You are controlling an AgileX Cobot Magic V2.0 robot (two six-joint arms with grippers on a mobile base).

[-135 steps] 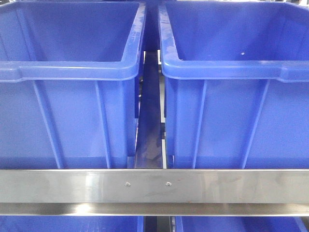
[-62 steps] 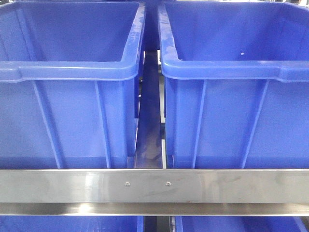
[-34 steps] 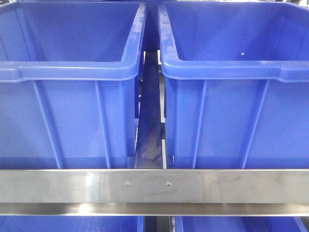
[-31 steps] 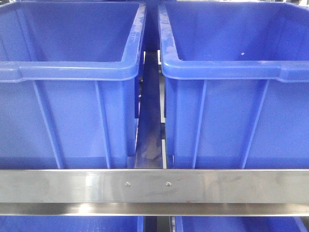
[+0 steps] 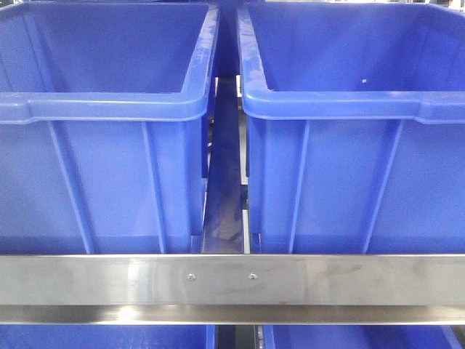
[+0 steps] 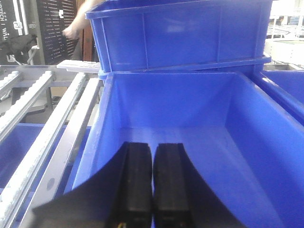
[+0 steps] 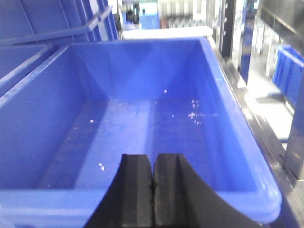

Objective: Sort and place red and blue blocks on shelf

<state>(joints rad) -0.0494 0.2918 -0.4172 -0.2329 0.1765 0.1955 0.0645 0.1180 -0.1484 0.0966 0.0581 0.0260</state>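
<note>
Both hands (image 6: pixel 152 185) (image 7: pixel 152 190) closed above bins (image 5: pixel 109 109).

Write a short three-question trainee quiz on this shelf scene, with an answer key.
1. True or false: the left gripper has its fingers pressed together.
2. Which is visible in the right wrist view's bin? A) a red block B) small white specks C) a blue block
3. Fill in: the shelf's front rail shows ___ small screws at its middle.

Key: 1 true; 2 B; 3 two. The right gripper is likewise closed, with nothing held.
</note>
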